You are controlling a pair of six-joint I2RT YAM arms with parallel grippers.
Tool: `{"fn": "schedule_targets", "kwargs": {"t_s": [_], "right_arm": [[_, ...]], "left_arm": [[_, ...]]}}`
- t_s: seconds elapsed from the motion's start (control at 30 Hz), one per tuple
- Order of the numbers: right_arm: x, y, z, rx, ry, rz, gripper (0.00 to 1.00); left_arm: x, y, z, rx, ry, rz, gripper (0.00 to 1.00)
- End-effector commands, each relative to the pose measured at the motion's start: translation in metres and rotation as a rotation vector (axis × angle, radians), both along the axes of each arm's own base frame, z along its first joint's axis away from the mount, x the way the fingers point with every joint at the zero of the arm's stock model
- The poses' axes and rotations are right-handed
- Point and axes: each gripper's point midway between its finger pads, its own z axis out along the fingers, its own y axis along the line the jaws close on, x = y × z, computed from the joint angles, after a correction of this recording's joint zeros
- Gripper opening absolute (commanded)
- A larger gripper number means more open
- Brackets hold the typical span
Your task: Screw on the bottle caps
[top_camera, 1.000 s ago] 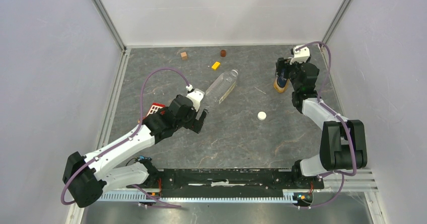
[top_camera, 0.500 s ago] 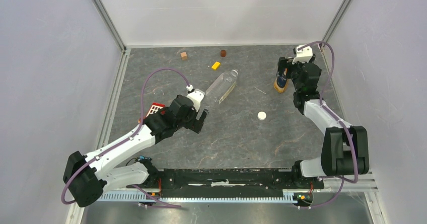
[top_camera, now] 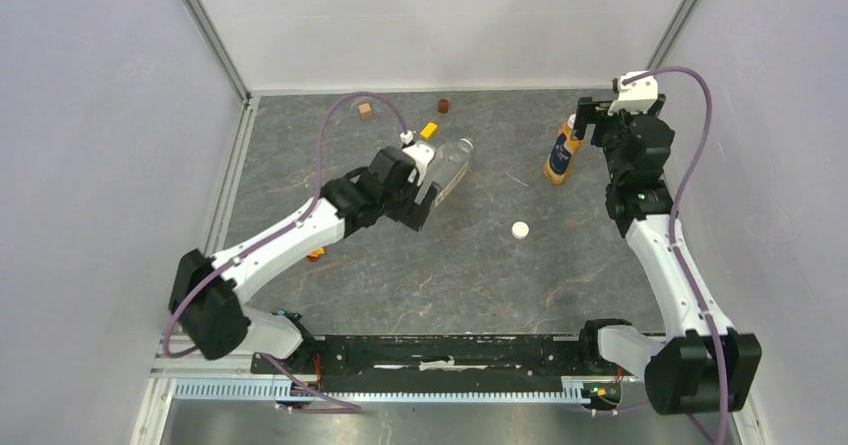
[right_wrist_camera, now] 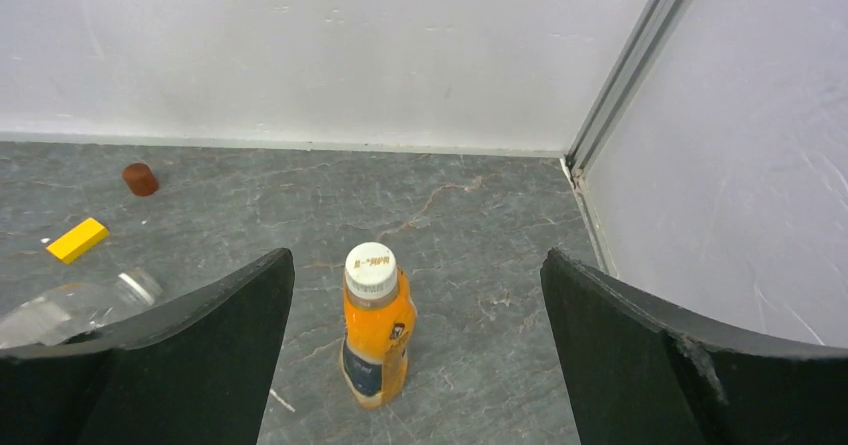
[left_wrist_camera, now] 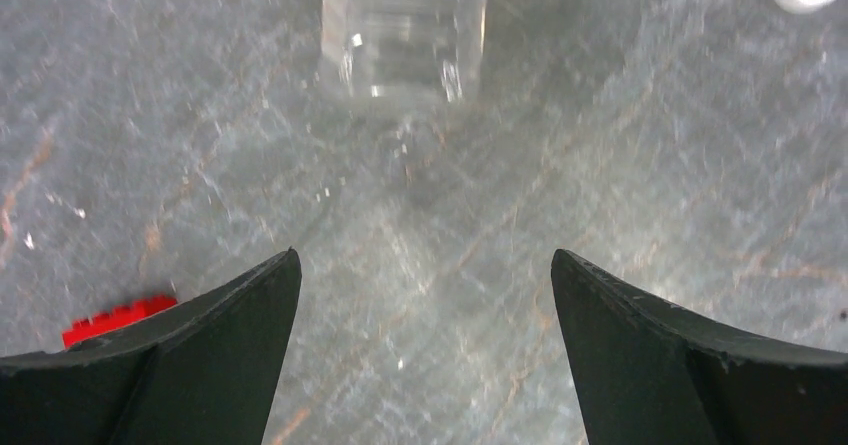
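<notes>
**A:** One cap tops the orange bottle, upright near the far right corner. The second cap lies loose on the tabletop, apart from the clear bottle, which lies on its side.

**B:** Grippers?

**A:** Both spread wide, empty. The right gripper faces the orange bottle; the left gripper hovers by the clear one's base. Likely next: grasp it, stand it up.

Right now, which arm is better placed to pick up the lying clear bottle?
Left. The left fingers are open and aimed at the clear bottle's base, close by. The right fingers, also open, face the capped orange bottle, farther off.
</notes>
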Motion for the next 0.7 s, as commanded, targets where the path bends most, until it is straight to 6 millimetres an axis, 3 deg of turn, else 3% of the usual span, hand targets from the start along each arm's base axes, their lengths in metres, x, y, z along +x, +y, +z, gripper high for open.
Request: {"fn": "schedule_targets", "kwargs": {"t_s": [0.0, 0.13, 0.33, 0.57, 0.67], "right_arm": [[-0.026, 0.001, 0.012, 0.053, 0.017, -0.002, 0.98], [-0.046, 0.0, 0.013, 0.09, 0.001, -0.014, 0.98], [-0.073, 0.004, -0.012, 0.11, 0.043, 0.009, 0.98], [-0.09, 0.015, -0.024, 0.122, 0.073, 0.061, 0.98], [-0.095, 0.017, -0.027, 0.113, 0.088, 0.069, 0.98]], "left_arm": [[0.038, -0.018, 0.012, 0.006, -0.012, -0.013, 1.0], [0.076, -0.037, 0.006, 0.029, 0.014, -0.006, 1.0], [0.129, -0.066, -0.016, 0.038, 0.047, 0.002, 1.0], [0.165, -0.084, -0.052, 0.098, 0.068, -0.012, 1.0], [0.169, -0.092, -0.068, 0.108, 0.097, -0.035, 1.0]]}}
